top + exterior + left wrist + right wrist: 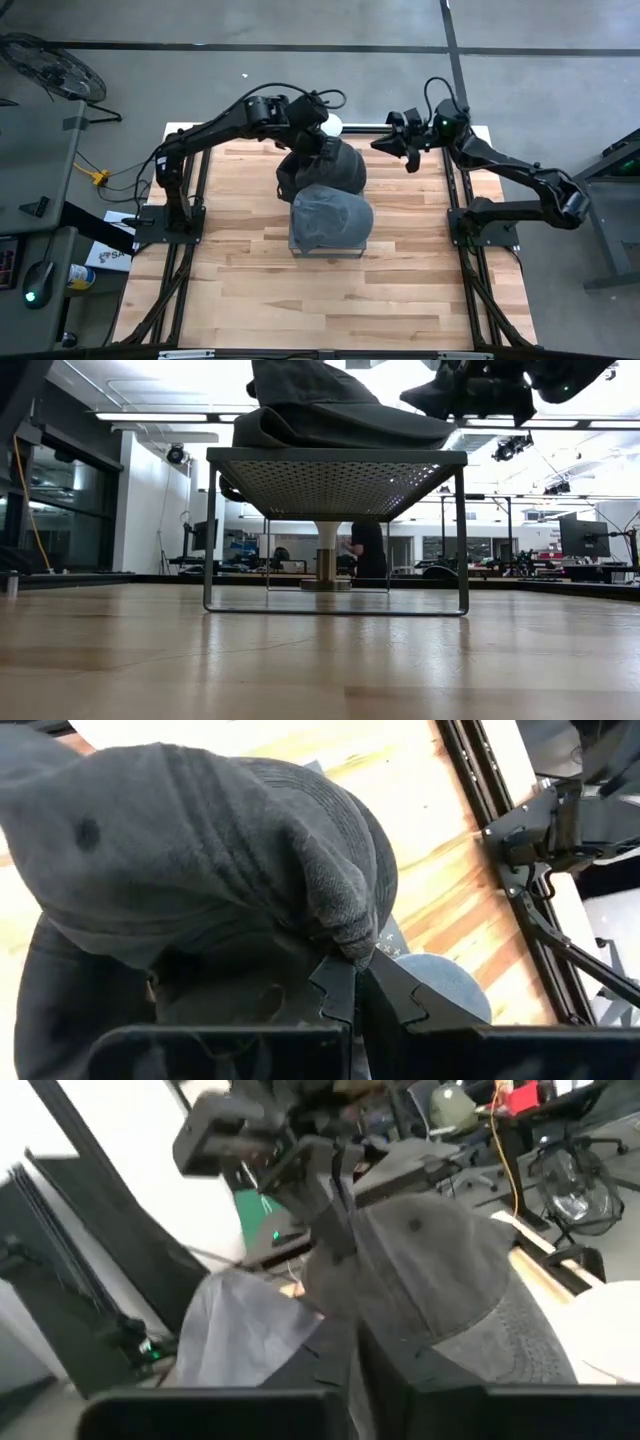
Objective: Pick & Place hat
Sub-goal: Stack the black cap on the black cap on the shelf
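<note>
A dark grey cap [338, 168] hangs from my left gripper [322, 146], which is shut on it above the far side of a metal stand [335, 468]. A lighter grey cap [330, 220] lies on the stand's perforated top. Whether the dark cap touches the lighter one, I cannot tell. The right wrist view shows the dark cap [440, 1270] with the lighter cap [235, 1330] beside it. My right gripper [384, 143] hovers shut to the right of the dark cap, near the table's far edge, touching nothing. My left gripper [355, 965] pinches a bunched fold of the dark cap's crown [345, 925] between its two fingers. The fingers point down at it from above. The cap hangs below them, its crown sagging in folds; its lowest part is hidden behind the cap itself.
A white round object [333, 125] stands at the table's far edge behind the left gripper. The stand has thin metal legs [208, 540] on the wooden tabletop [250, 290], which lies bare on the near side. Black arm frames run along both table sides.
</note>
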Motion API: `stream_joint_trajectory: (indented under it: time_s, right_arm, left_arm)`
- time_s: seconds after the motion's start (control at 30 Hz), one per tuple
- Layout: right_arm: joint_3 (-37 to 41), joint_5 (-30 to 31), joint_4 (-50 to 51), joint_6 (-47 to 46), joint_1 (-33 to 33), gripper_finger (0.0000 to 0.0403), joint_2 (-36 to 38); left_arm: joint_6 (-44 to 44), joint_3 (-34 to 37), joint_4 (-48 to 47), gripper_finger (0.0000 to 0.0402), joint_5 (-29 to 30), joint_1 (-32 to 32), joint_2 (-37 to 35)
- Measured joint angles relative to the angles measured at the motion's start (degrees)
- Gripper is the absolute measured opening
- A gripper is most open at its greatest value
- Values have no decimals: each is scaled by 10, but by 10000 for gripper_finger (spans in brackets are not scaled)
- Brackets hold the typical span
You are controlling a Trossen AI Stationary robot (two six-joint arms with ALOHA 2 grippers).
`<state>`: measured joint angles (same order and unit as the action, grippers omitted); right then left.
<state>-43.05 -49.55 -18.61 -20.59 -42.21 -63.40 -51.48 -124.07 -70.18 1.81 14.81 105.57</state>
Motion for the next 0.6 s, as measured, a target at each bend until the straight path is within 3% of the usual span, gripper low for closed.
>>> stream_joint_trajectory:
  time_s: [0.2, 0.6]
  right_arm:
    - [0, 59, 72, 62, 19, 3, -1]
    - [0, 64, 77, 61, 22, 1, -32]
  left_arm:
    - [0, 0, 31, 0, -1, 0, 3]
    - [-25, 0, 55, 0, -10, -8, 8]
